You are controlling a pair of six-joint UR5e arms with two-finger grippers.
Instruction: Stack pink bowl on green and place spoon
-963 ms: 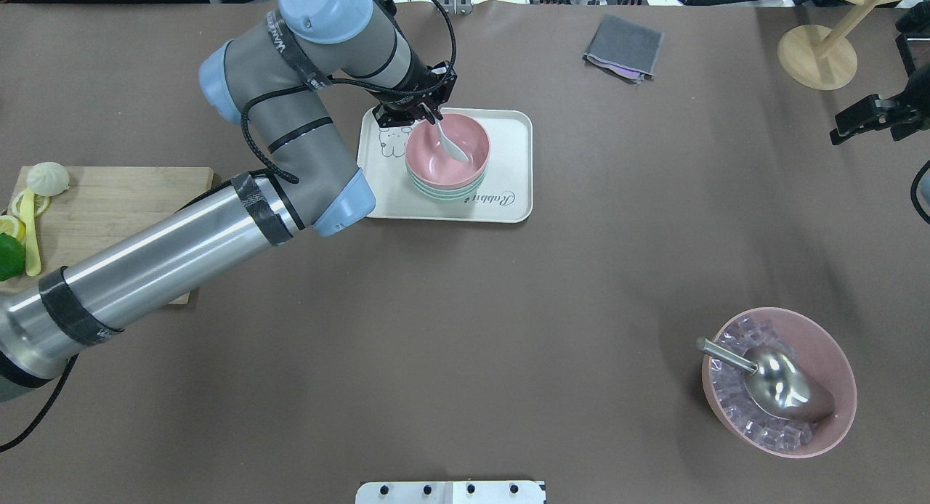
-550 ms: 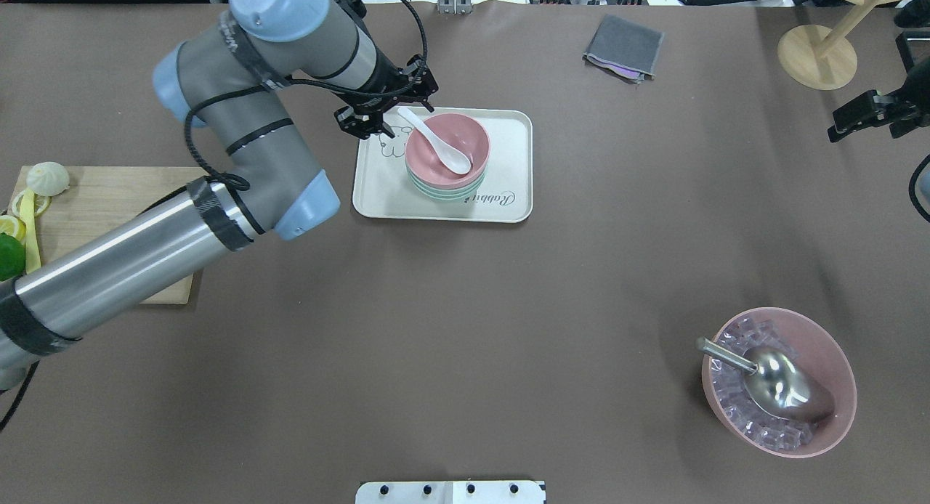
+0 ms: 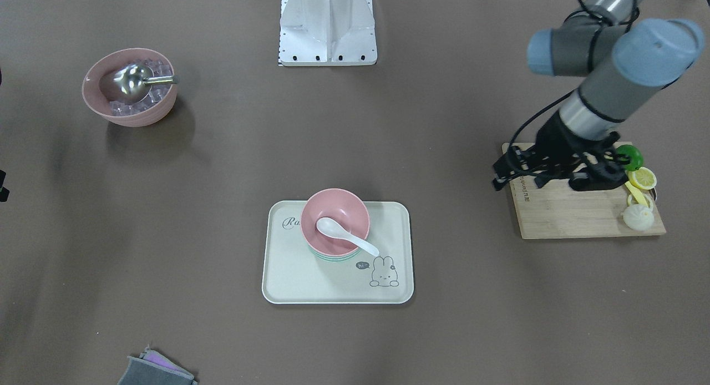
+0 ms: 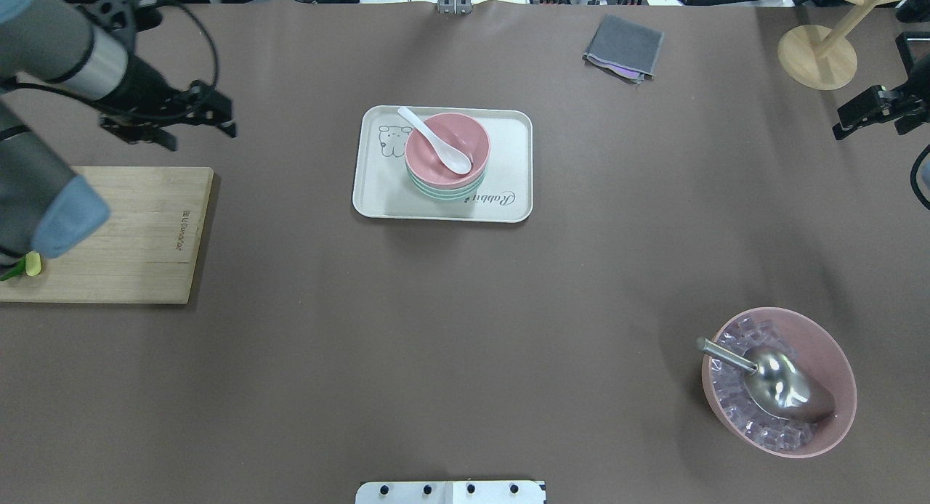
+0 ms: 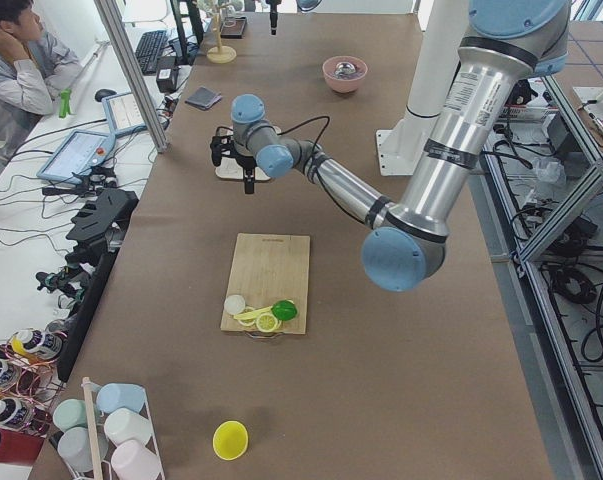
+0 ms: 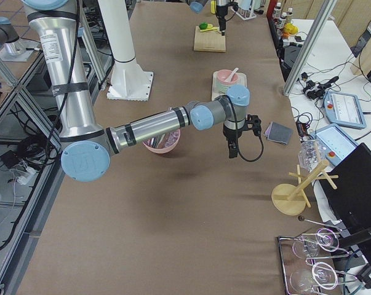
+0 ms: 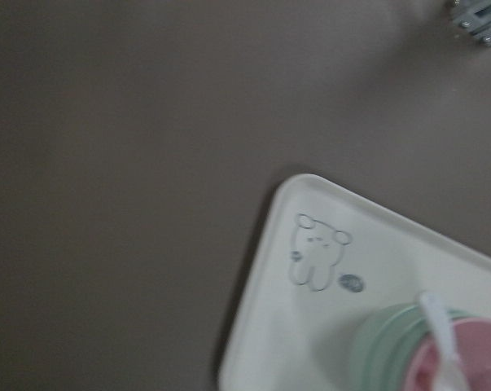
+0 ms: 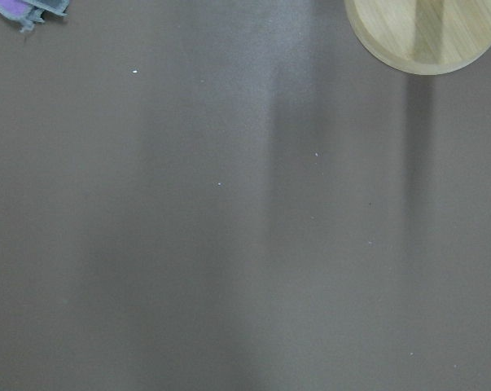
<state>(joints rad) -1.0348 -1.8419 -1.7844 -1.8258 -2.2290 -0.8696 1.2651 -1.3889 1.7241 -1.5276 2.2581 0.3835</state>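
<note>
Brown tabletop: well to the right of the open, empty left gripper (image 4: pixel 203 126), the white spoon (image 4: pixel 436 144) lies in the pink bowl (image 4: pixel 468 135), which sits on the green bowl (image 4: pixel 430 191). The spoon looks light, stiff and smooth (likely slippery), so grip its handle. The right gripper (image 4: pixel 843 126) is open and empty.

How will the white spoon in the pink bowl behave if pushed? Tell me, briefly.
The white spoon looks glossy and rigid, so it is probably stiff and somewhat slippery. Its handle overhangs the pink bowl, so a push there could pivot or tip it out. It looks thin, likely light.
</note>
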